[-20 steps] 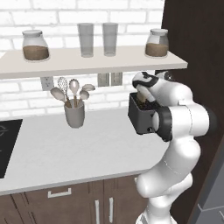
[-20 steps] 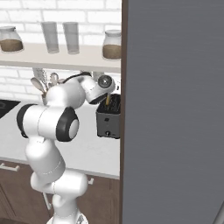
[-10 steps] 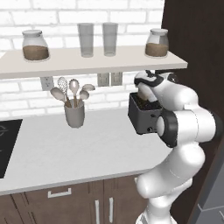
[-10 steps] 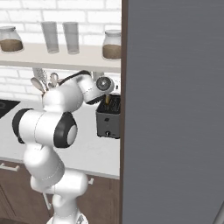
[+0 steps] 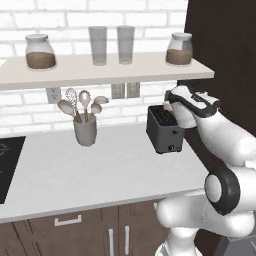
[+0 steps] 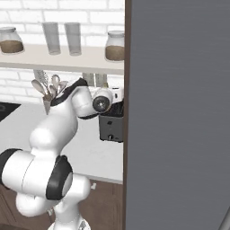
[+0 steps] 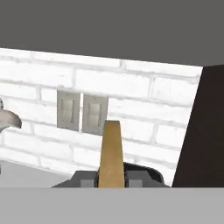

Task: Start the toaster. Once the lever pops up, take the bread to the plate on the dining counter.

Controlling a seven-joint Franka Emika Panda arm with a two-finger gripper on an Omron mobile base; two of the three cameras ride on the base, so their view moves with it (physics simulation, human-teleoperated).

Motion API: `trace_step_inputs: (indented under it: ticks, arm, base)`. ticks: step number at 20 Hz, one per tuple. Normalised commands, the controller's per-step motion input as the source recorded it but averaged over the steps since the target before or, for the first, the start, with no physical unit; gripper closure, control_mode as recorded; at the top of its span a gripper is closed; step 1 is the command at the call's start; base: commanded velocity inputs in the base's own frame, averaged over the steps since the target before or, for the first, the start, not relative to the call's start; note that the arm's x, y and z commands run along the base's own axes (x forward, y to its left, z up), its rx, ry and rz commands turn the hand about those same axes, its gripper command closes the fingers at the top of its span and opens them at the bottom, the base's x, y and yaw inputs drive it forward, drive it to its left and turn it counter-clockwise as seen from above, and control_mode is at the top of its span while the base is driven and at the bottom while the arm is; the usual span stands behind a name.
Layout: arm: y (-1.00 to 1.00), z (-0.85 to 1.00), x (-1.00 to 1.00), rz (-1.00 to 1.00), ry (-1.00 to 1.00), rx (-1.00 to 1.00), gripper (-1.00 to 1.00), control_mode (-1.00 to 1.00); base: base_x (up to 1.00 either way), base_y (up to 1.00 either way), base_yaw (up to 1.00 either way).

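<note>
The dark toaster (image 5: 162,131) stands on the pale worktop next to a tall dark panel, and it also shows past my arm as the toaster (image 6: 111,128). My gripper (image 5: 168,106) hovers just above the toaster's back right corner. In the hand view the gripper (image 7: 111,178) is shut on the bread (image 7: 110,151), a tan slice seen edge-on that rises between the two fingertips (image 7: 89,179). The plate and the dining counter are out of view.
A grey utensil holder (image 5: 85,130) stands left of the toaster. A shelf (image 5: 100,70) above carries jars and glasses. Wall sockets (image 7: 83,111) sit behind. A tall dark panel (image 5: 220,50) bounds the right; a grey panel (image 6: 179,112) blocks the right base view. A cooktop (image 5: 7,165) lies far left.
The arm has folded lower and further right, and the hand has tipped over above the toaster. The bread stays in the gripper. The toaster has not moved.
</note>
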Motion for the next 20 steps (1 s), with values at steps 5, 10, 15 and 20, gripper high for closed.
trace_step_inputs:
  ticks: [5, 10, 15, 20]
  arm:
    - [0.0, 0.31, -1.0, 0.13, -0.22, -0.19, 1.0, -1.0]
    - [0.0, 0.3, -1.0, 0.15, -0.07, -0.25, 1.0, -1.0]
    - [0.0, 0.25, -1.0, 0.15, 0.0, -0.31, 1.0, -1.0]
    - [0.0, 0.35, -1.0, 0.15, 0.01, -0.28, 1.0, -1.0]
  base:
    - [0.0, 0.0, 0.0]
    - [0.0, 0.0, 0.0]
    - [0.0, 0.0, 0.0]
    - [0.0, 0.0, 0.0]
